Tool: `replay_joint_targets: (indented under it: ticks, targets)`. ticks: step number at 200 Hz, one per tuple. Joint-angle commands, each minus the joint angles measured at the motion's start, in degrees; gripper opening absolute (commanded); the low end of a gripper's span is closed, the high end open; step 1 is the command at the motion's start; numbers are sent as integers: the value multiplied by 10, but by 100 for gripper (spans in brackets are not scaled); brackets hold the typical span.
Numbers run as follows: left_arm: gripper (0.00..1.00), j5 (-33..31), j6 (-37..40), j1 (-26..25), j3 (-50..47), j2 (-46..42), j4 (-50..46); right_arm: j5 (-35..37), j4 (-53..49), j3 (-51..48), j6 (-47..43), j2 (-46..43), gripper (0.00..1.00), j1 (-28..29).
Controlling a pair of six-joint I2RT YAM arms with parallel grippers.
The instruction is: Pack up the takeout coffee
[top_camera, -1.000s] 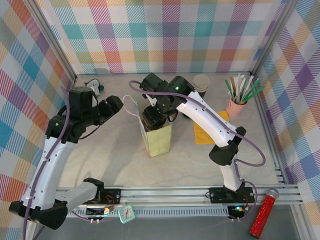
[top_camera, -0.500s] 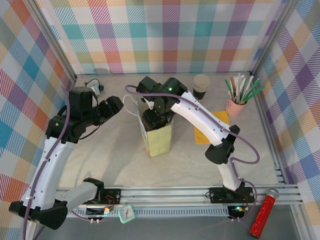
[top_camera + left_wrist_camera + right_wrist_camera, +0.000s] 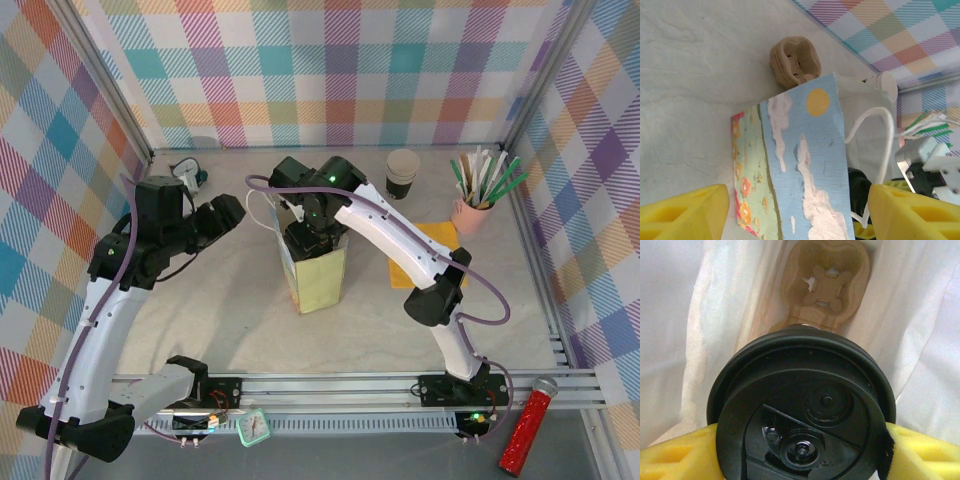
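Grey stone-look table [image 3: 200,320] takes up most of the top view. Standing upright in the middle of it is a paper bag [image 3: 318,280] with painted sky, clouds and flowers on its sides and a white cord handle [image 3: 875,130]. The right arm [image 3: 400,230] bends in over it from the right, and the right gripper [image 3: 800,455] is down in the bag's mouth with its yellow pads clamped on both sides of the takeout coffee [image 3: 802,410]. So the cup with the glossy black lid is inside the white bag walls, with a pulp carrier [image 3: 827,280] lying deeper in the bag beyond it. The left gripper [image 3: 225,212] hangs just left of the bag near the handle, jaws spread wide with nothing in them. The left wrist view also catches a brown pulp stack [image 3: 795,60] on the table past the bag. Smaller stuff sits back right: an orange napkin [image 3: 425,255], a pink cup of stirrers [image 3: 478,200] and a lidless cup [image 3: 403,170].
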Motion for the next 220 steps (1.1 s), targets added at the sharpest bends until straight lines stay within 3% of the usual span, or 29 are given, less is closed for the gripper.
replay_joint_targets:
  ticks: [1,51,83,108,220]
  targets:
    - [70,59,8,2,5,-2,42,1,-22,19,-3,2,70,5]
    - [61,91,6,-38,-30,13,88,-7,-29,21,9,5,70,3]
    - [31,76,2,-67,-42,20,94,-28,-35,21,24,8,70,-2]
    - [0,73,-12,-78,-55,8,104,-36,-40,22,34,9,70,-4]
    - [0,33,-97,-153,-96,-40,138,-49,-57,22,49,15,71,-9]
